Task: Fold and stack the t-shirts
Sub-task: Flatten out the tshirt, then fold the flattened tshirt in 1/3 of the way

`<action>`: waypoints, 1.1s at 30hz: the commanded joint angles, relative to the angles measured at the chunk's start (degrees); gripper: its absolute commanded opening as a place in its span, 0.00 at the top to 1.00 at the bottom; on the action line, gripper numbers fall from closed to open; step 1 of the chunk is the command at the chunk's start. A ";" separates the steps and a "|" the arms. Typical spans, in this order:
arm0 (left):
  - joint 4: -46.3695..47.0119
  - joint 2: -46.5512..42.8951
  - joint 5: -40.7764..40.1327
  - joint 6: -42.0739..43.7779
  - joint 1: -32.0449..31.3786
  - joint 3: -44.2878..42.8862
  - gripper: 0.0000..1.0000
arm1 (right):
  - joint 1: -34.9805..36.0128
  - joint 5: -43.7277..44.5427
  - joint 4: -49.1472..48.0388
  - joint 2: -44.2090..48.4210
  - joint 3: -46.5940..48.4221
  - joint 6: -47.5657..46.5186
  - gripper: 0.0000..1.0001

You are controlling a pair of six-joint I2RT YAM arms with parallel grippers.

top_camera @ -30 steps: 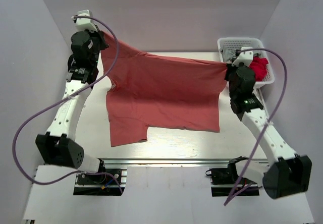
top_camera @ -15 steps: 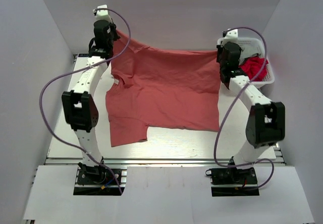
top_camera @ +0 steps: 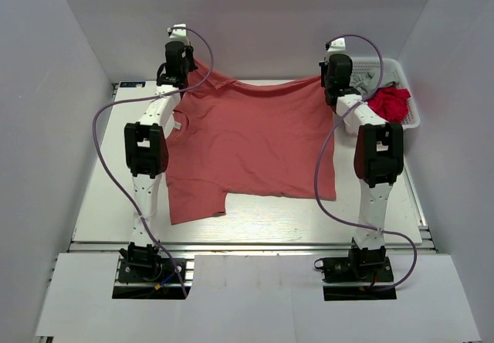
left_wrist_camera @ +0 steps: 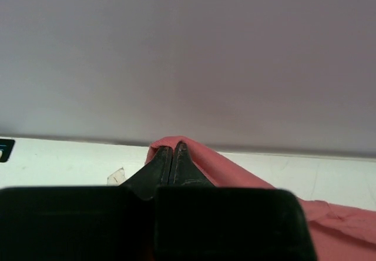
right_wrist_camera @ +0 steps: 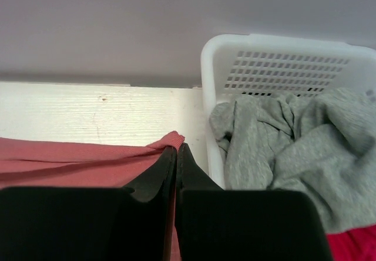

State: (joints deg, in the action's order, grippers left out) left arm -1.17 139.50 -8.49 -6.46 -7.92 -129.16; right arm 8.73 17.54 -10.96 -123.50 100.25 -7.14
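Observation:
A salmon-red t-shirt (top_camera: 251,146) is stretched out over the white table (top_camera: 100,196), its far edge lifted at both corners. My left gripper (top_camera: 185,71) is shut on the far left corner of the t-shirt (left_wrist_camera: 202,158), cloth pinched between the black fingertips (left_wrist_camera: 170,149). My right gripper (top_camera: 330,76) is shut on the far right corner of the t-shirt (right_wrist_camera: 88,158), a fold of cloth poking out past the tips (right_wrist_camera: 176,146). The near hem and one sleeve rest on the table.
A white plastic basket (top_camera: 409,96) stands at the back right, holding a grey garment (right_wrist_camera: 294,149) and a bright red one (top_camera: 390,103). The basket wall (right_wrist_camera: 211,114) is right beside my right fingertips. Grey walls enclose the table on three sides.
Both arms have swung away from the camera towards the back wall and inwards, carrying the shirt's two corners. The held edge is now narrower and further back.

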 commanded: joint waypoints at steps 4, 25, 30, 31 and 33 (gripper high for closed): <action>2.66 0.24 3.56 0.75 0.36 -3.73 1.00 | -0.73 -2.33 0.06 -2.27 5.92 -1.39 1.00; -9.64 -31.02 -2.67 -5.40 -0.16 33.79 1.00 | -1.08 -5.50 2.79 15.65 -14.54 1.95 1.00; -15.43 -36.05 -3.20 -9.18 -0.16 38.89 1.00 | -0.82 -5.85 5.07 18.73 -17.45 3.00 1.00; -17.27 -36.84 -3.20 -9.79 -0.16 39.51 1.00 | -0.91 -5.15 4.99 20.04 -18.32 3.01 1.00; -19.12 -39.73 -3.20 -11.55 -0.68 41.78 1.00 | -0.91 -5.06 5.16 20.93 -20.52 2.92 1.00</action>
State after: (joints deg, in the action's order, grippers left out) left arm -15.03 105.58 -10.59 -14.46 -8.03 -89.97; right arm 8.21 11.90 -5.85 -106.21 81.82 -4.84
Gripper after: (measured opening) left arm 0.011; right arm 0.012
